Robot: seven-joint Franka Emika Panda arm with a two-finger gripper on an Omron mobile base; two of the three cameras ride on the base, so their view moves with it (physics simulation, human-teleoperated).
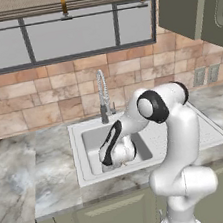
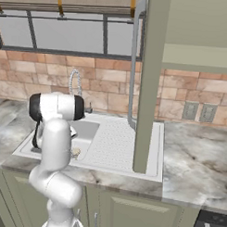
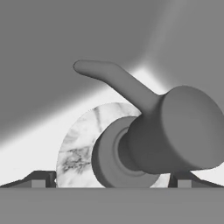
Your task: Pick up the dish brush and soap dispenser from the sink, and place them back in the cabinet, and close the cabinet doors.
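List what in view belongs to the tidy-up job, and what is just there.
Job:
soap dispenser, between the open gripper's fingers
small beige thing in the basin, likely the brush
sink
cabinet
open cabinet door

Just there:
faucet
window
outlets
base cabinets

We record the sink (image 1: pixel 86 132) as white with a grey basin. The soap dispenser (image 3: pixel 87 148) shows a grey-veined marble body and dark grey pump. The cabinet doors (image 2: pixel 148 89) are olive-green; the bench (image 1: pixel 21 172) is grey-brown marble.
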